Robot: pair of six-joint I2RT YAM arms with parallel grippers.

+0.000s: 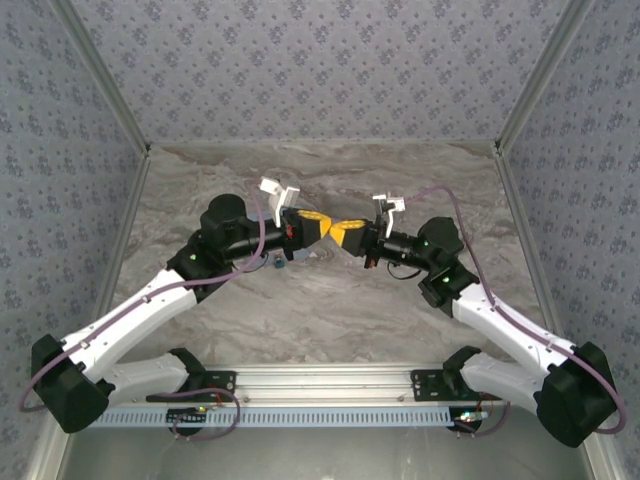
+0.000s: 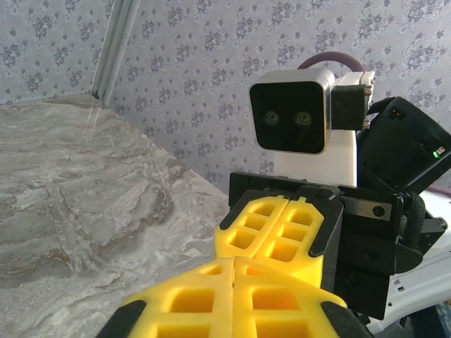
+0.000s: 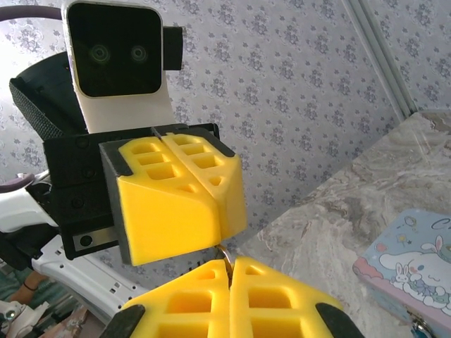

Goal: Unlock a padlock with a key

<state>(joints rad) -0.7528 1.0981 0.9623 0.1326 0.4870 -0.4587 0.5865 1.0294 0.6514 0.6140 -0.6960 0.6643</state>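
My left gripper (image 1: 326, 226) and right gripper (image 1: 338, 230) meet tip to tip above the middle of the table. In the right wrist view, my right gripper (image 3: 229, 262) is shut on a thin silvery metal piece (image 3: 224, 252) that sticks up to the tips of the left gripper (image 3: 217, 211), which is also shut. That piece is most likely the key, not part of the padlock. The padlock's blue-teal body shows on the table in the top view, just below the left gripper. From the left wrist, my own yellow fingertips (image 2: 233, 262) press together, touching the right gripper (image 2: 262, 255).
A pale blue tin with a cartoon picture (image 3: 412, 271) lies on the marble table; in the top view it is mostly hidden under the left arm. Patterned walls close off three sides.
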